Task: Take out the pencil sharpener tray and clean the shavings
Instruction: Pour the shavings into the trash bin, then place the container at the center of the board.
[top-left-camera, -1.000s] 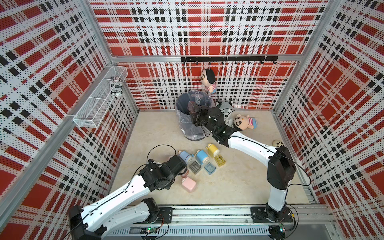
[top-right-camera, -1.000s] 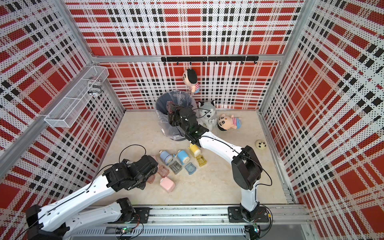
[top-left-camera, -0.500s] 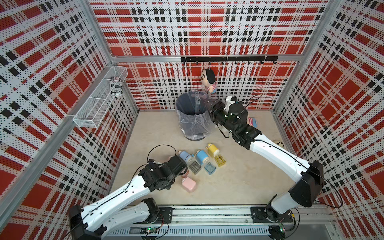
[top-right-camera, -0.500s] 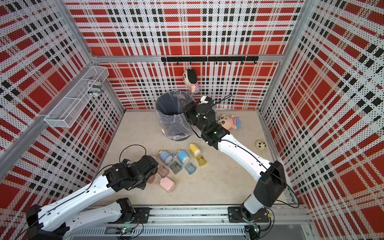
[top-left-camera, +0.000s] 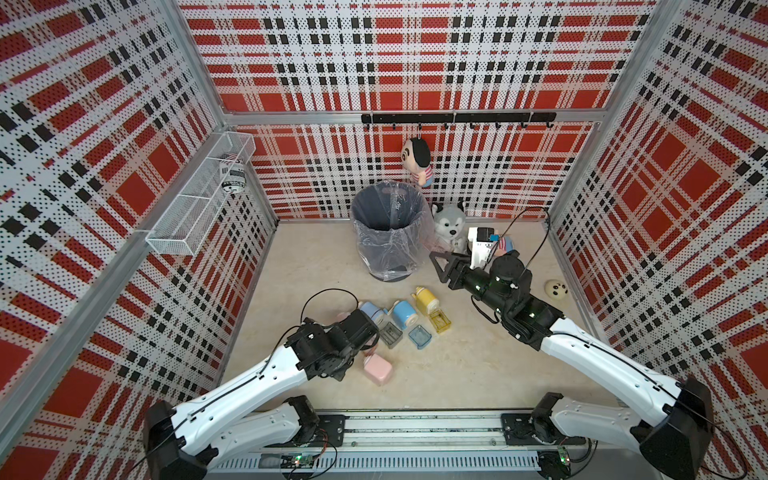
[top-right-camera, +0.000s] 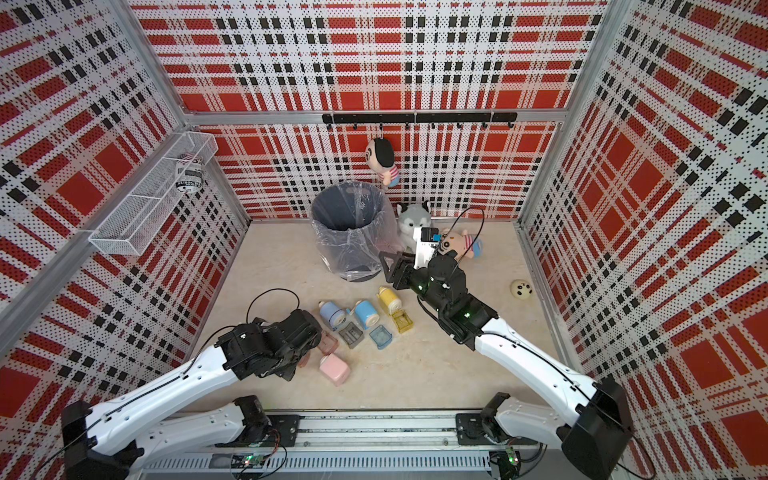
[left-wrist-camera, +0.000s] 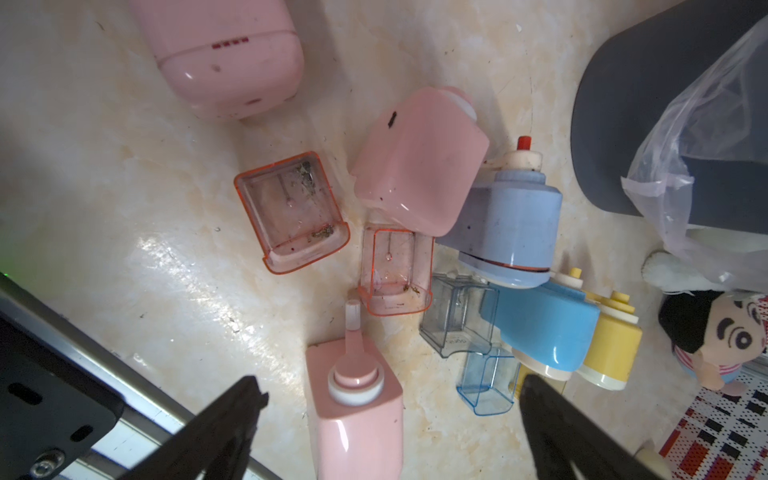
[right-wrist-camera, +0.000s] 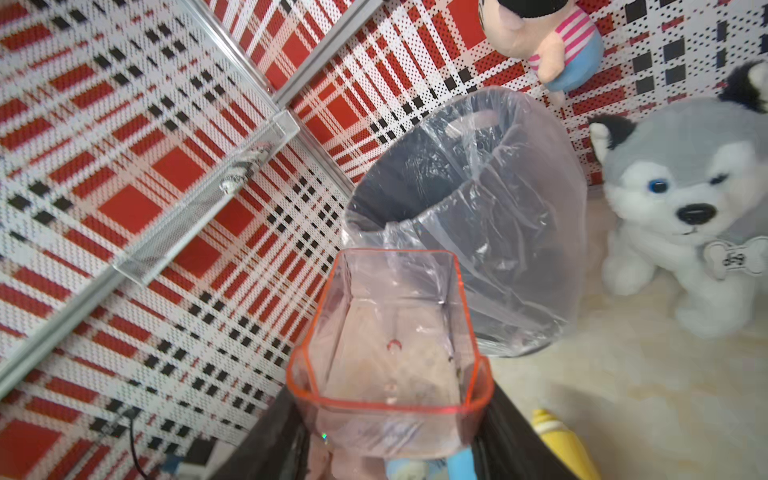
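Note:
My right gripper (right-wrist-camera: 390, 432) is shut on a clear pink-rimmed tray (right-wrist-camera: 390, 345), held upright and level beside the plastic-lined grey bin (right-wrist-camera: 519, 232). In both top views this gripper (top-left-camera: 446, 266) (top-right-camera: 395, 270) hangs just right of the bin (top-left-camera: 388, 232) (top-right-camera: 349, 232). My left gripper (left-wrist-camera: 390, 384) stands open low over a pink sharpener (left-wrist-camera: 357, 415), touching nothing. Two more pink-rimmed trays (left-wrist-camera: 291, 212) (left-wrist-camera: 392, 270) lie on the floor, both with shavings in them. Pink, blue and yellow sharpeners (top-left-camera: 405, 313) lie clustered beside them.
Grey (top-left-camera: 390, 333), blue (top-left-camera: 419, 336) and yellow (top-left-camera: 439, 321) trays lie in front of the sharpeners. A husky plush (top-left-camera: 449, 224) and a doll (top-right-camera: 461, 243) sit by the back wall, right of the bin. A panda ball (top-left-camera: 556, 289) lies at the right wall. A wire basket (top-left-camera: 199, 208) hangs on the left wall.
My right arm has pulled back from over the bin, swinging right and down with the tray, and now hangs beside the bin. The left arm has not moved.

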